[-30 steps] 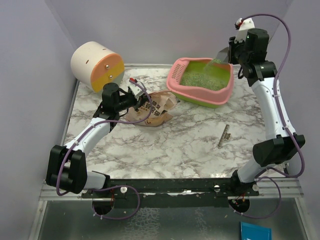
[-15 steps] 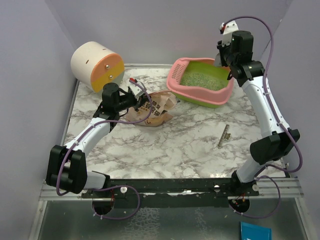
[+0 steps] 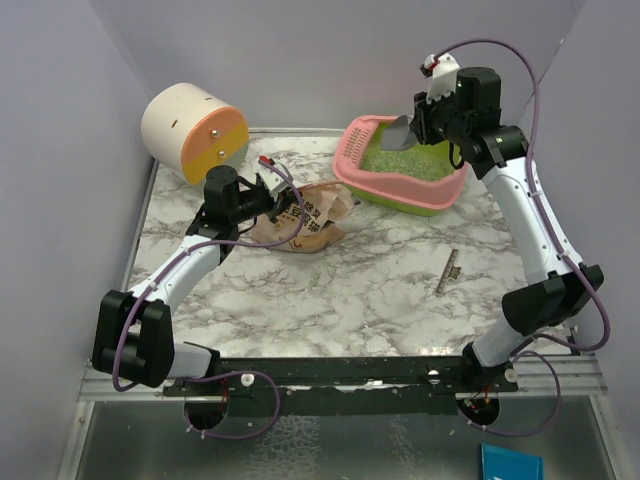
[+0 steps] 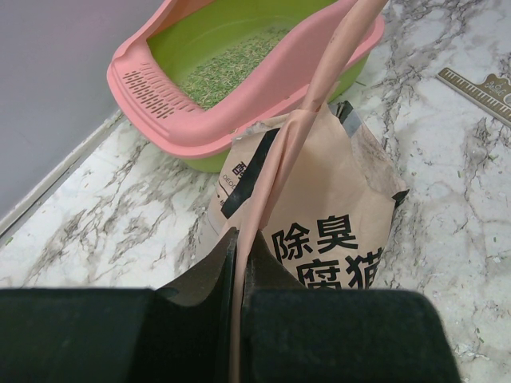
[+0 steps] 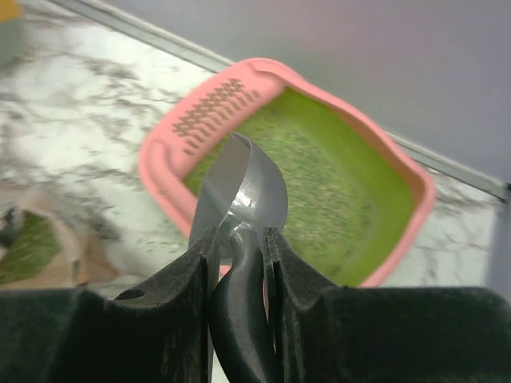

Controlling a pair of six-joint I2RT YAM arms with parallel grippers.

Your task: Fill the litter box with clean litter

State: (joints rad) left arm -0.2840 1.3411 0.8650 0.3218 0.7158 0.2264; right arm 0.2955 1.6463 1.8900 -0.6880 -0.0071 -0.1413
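Observation:
The litter box (image 3: 352, 150), pink-rimmed with a lime-green basin, stands at the back right; it also shows in the left wrist view (image 4: 152, 88) and the right wrist view (image 5: 160, 155). Clean litter (image 3: 410, 160) covers its floor, also seen from the right wrist (image 5: 311, 183). My right gripper (image 3: 425, 118) is shut on the black handle of a grey metal scoop (image 5: 243, 187), held above the box's back left part; the scoop looks empty. My left gripper (image 3: 275, 205) is shut on the edge of the beige cat-printed bag (image 4: 319, 215), which lies left of the box.
A cream-and-orange cylinder (image 3: 193, 132) lies at the back left. A thin metal ruler-like strip (image 3: 448, 271) lies on the marble table, right of the middle; it also shows in the left wrist view (image 4: 479, 92). Grey walls close in the back and sides.
My right arm has swung left with the scoop, from the box's back right corner to above its back left part. Litter was falling from the scoop a second ago. The left arm has not moved.

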